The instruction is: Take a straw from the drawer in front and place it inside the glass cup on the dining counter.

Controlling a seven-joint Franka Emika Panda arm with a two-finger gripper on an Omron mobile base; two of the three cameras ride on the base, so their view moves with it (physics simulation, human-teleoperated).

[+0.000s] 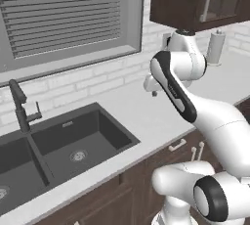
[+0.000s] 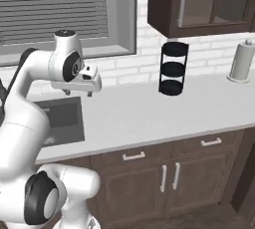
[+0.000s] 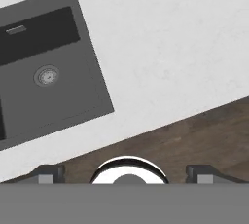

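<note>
My gripper (image 2: 78, 92) hangs above the white worktop (image 2: 149, 108), just right of the sink, and points down. In the hand view its two dark fingertips (image 3: 46, 174) stand far apart with nothing between them, so the gripper (image 3: 125, 175) is open. From the left base view the gripper (image 1: 153, 90) shows beside the arm's elbow. Below the worktop's front edge are shallow dark-brown drawers (image 2: 149, 154) with silver bar handles (image 2: 133, 156), all closed; one drawer (image 1: 172, 151) shows under the arm. The straw is hidden. The glass cup and the dining counter are out of view.
A dark double sink (image 1: 73, 146) with a dark faucet (image 1: 20, 106) lies to the left. A black three-tier rack (image 2: 173, 68) and a paper towel roll (image 2: 242, 62) stand at the back wall. Dark wall cabinets (image 2: 204, 1) hang overhead.
</note>
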